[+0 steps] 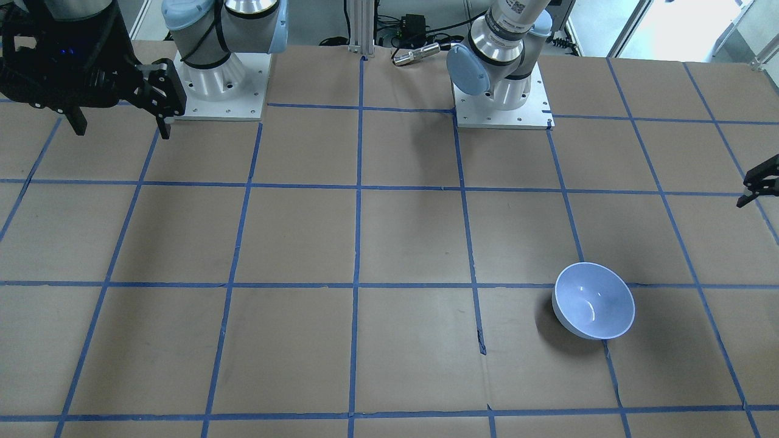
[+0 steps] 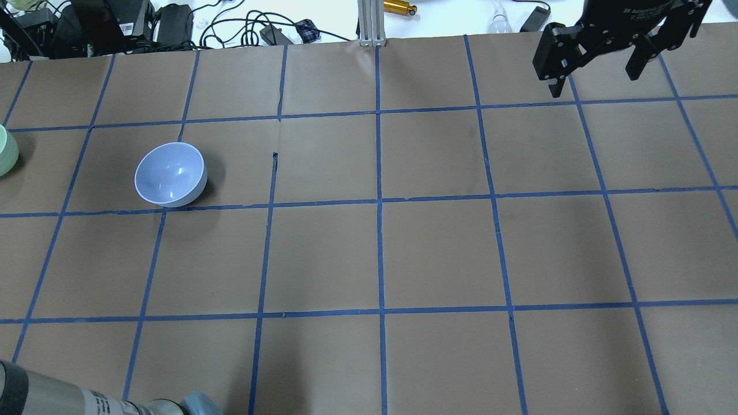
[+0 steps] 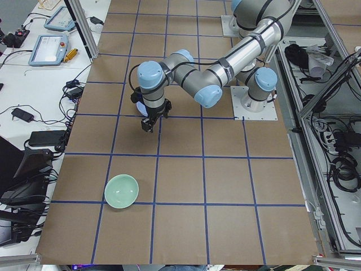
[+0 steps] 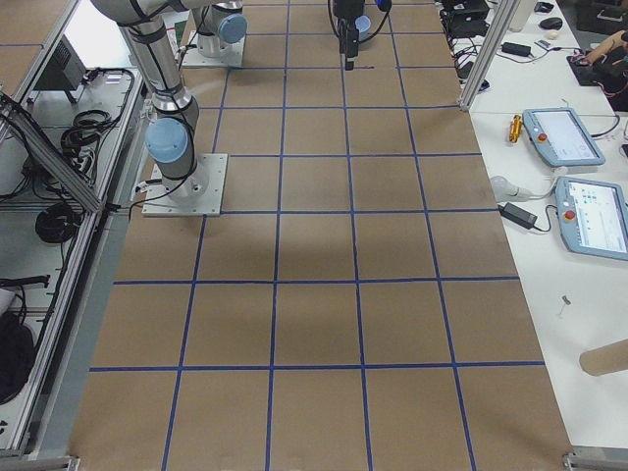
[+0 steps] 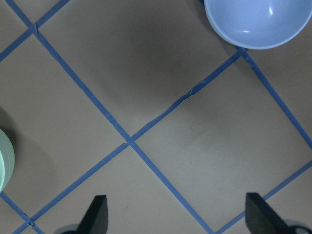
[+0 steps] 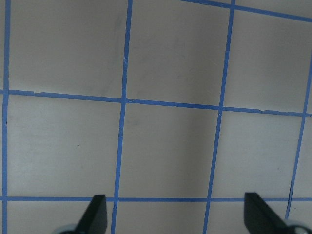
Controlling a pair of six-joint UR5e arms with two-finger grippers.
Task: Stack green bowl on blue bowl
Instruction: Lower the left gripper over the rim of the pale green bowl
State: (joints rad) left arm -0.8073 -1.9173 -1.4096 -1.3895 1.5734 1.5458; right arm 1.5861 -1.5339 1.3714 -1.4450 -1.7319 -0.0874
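The blue bowl stands upright and empty on the table's left half; it also shows in the front view and at the top right of the left wrist view. The green bowl stands upright nearer the table's left end, cut by the frame edge in the overhead view and the left wrist view. My left gripper is open and empty, held above the table between the two bowls and touching neither. My right gripper is open and empty, high over the table's right half.
The table is brown paper with a blue tape grid. Cables and devices lie beyond its far edge. The two arm bases stand at the robot's side. A side bench carries tablets.
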